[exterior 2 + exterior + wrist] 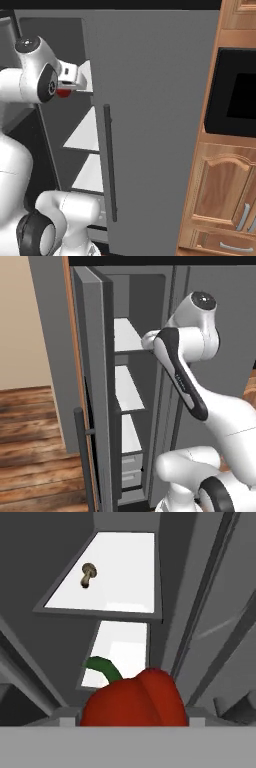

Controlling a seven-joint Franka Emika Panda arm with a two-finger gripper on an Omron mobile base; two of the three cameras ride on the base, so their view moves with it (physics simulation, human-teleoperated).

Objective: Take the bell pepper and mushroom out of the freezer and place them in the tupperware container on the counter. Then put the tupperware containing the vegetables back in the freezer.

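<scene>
the freezer (131, 381) stands open, its door (95, 386) swung out to the left in the left base view, the white shelves (127, 388) stacked one under another with two small grey drawers (132, 470) at the bottom. the arm reaches in at the height of the upper shelf. in the right base view the gripper (64, 90) sits just past the arm's dark joint, and a bit of the red pepper (62, 92) shows beneath it at the edge of the shelf. in the hand view the pepper (135, 699) sits large and close at the bottom of the picture, its green stem curling up to the left — the gripper seems to be closed around it, though the finger tips themselves are hidden behind the pepper, so the hold is likely rather than plain. the mushroom (88, 574) lies on a white shelf farther off, well apart from the pepper, on its side with the cap away from the stem.
</scene>
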